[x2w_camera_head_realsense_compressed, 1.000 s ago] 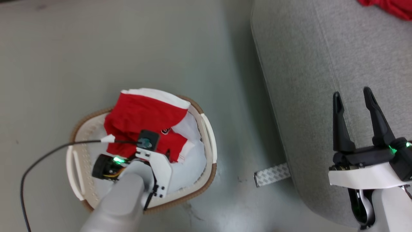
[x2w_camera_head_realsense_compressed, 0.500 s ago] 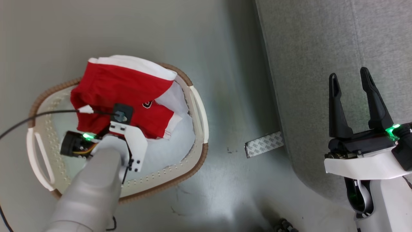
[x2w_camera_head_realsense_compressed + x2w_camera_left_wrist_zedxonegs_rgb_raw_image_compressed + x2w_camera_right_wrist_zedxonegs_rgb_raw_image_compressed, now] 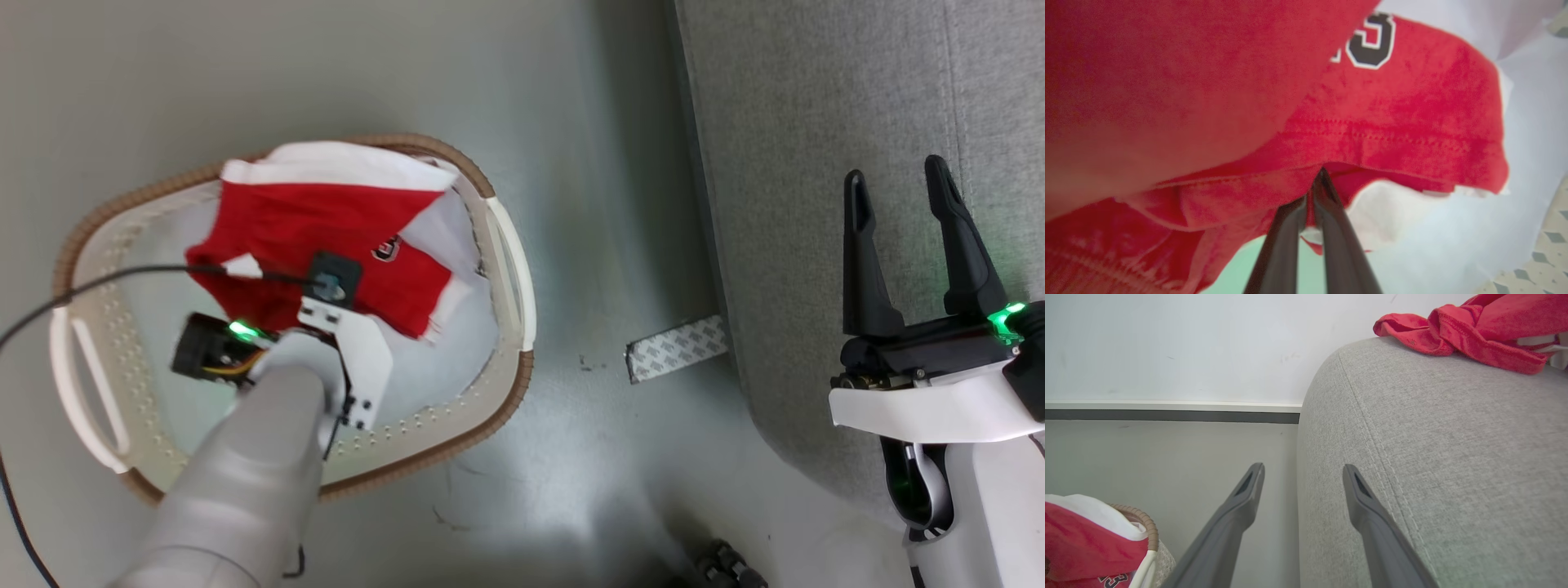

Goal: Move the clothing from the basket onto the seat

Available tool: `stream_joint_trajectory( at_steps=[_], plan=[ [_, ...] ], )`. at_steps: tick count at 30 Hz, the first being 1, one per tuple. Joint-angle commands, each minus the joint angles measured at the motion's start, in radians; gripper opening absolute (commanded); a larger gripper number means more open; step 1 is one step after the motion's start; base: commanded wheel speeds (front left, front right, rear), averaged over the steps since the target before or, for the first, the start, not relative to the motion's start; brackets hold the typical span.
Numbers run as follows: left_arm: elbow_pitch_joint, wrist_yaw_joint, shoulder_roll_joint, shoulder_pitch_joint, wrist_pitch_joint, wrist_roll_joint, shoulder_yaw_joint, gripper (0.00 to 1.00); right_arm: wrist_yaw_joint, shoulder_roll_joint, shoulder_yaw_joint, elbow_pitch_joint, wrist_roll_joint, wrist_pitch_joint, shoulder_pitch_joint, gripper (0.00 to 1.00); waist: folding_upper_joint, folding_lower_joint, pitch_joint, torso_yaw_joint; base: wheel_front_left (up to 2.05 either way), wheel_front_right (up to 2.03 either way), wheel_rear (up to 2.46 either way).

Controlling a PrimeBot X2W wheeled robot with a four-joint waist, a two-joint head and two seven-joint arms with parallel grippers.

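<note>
You've got the left gripper (image 3: 1315,188) pinched nearly closed on a stitched hem fold of the red clothing (image 3: 326,220), just the cloth's thickness between the fingers. The clothing lies heaped in the basket (image 3: 510,400) on the floor (image 3: 326,65), on top of the white padding (image 3: 461,359), its white band draped over the far rim. A second red piece (image 3: 1457,332) lies bunched on the seat (image 3: 816,122). Right gripper (image 3: 895,168) hangs over the seat's near edge, fingers spread wide, nothing in them.

Handling, as I read it: light, limp knit, no stiffness, so it'll sag and trail below the pinch. Lift high enough that the hanging part clears the rim, or it may snag and tug the basket. Fabric looks matte, not slick, but a hem-only pinch could slip out on a fast swing; a bunched double layer nr the middle would be a safer hold than the edge. The padding sits right under the hem, so watch you don't catch it too. Not fragile.

Writing: a black numeral (image 3: 1372,41) w/ white outline shows in the left wrist view, partly under a fold, prob. a 3 or 5, can't say which. Right wrist view catches similar digits (image 3: 1110,578) at its bottom left corner, cut off. Small dark-and-white logo (image 3: 386,249) on the red front, too small to read; no brand name legible
</note>
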Motion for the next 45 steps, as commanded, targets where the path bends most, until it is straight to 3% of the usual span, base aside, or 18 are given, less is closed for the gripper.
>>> stream_joint_trajectory(
  at_steps=[1, 13, 19, 31, 38, 45],
  plan=[
    [0.007, -0.009, -0.005, 0.020, -0.014, -0.016, -0.001, 0.00, -0.002, 0.000, -0.007, 0.006, -0.009, 0.001, -0.007, 1.00, 0.0000, -0.0001, -0.020, 0.011, 0.00, 0.00, 0.00],
    [-0.035, -0.082, -0.056, 0.164, -0.182, -0.140, 0.030, 0.00, -0.002, -0.001, -0.028, 0.052, -0.065, 0.001, 0.084, 1.00, 0.0000, -0.0001, -0.288, 0.117, 0.00, 0.00, 0.00],
    [-0.173, -0.117, -0.057, 0.269, -0.197, -0.249, -0.026, 0.00, -0.002, -0.001, -0.037, 0.087, -0.083, 0.001, 0.164, 1.00, 0.0000, -0.0001, -0.467, 0.176, 0.00, 0.00, 0.00],
    [-0.455, -0.054, -0.055, 0.397, -0.161, -0.374, -0.083, 0.00, -0.002, -0.001, -0.074, 0.133, -0.122, 0.001, 0.355, 1.00, 0.0000, -0.0001, -0.771, 0.278, 0.00, 0.00, 0.00],
    [-0.665, -0.020, -0.008, 0.462, -0.098, -0.395, -0.078, 0.00, -0.002, -0.001, -0.071, 0.140, -0.162, 0.001, 0.440, 1.00, 0.0000, -0.0001, -0.896, 0.312, 0.00, 0.00, 0.00],
    [-0.871, 0.025, 0.050, 0.498, -0.027, -0.389, -0.068, 0.00, -0.002, -0.001, -0.060, 0.138, -0.168, 0.001, 0.474, 1.00, 0.0000, -0.0001, -0.940, 0.327, 0.00, 0.00, 0.00]
  ],
)
